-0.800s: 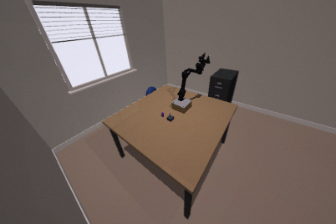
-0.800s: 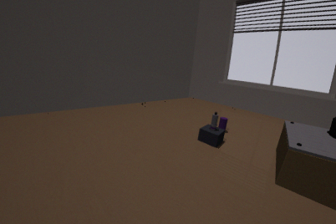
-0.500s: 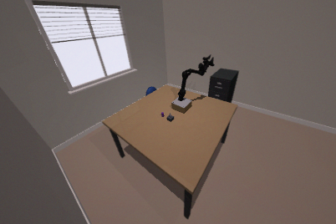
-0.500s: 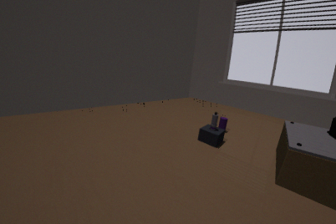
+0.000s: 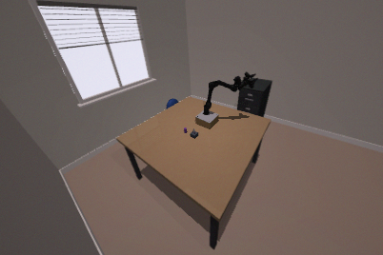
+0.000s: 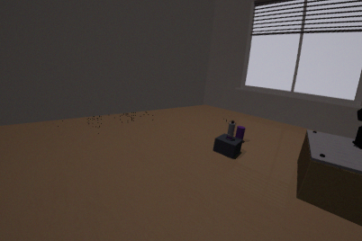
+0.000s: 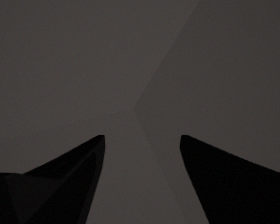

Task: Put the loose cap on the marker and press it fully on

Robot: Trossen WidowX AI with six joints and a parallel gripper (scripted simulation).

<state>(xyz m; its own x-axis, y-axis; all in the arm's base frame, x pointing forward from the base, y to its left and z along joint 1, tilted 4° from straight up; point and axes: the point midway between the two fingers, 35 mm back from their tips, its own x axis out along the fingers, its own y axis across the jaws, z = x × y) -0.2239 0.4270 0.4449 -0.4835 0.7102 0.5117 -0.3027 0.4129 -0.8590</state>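
Note:
The dark holder block (image 5: 194,135) (image 6: 227,147) sits on the table. The marker (image 6: 230,129) stands upright in it, light grey with a small dark tip, and its top is uncovered. The purple cap (image 5: 185,130) (image 6: 240,132) stands on the table close beside the block, apart from the marker. My gripper (image 7: 143,141) is open with nothing between its fingers. In the top view the arm reaches out high above the table on the side away from the block, far from the cap and marker. The gripper is out of view in the exterior view.
The arm stands on a box-shaped base with a grey top (image 5: 207,117) (image 6: 335,150), near the block. A dark filing cabinet (image 5: 254,99) stands beyond the table (image 5: 191,167), behind the raised gripper. A blue round object (image 5: 172,104) is behind the table's far edge.

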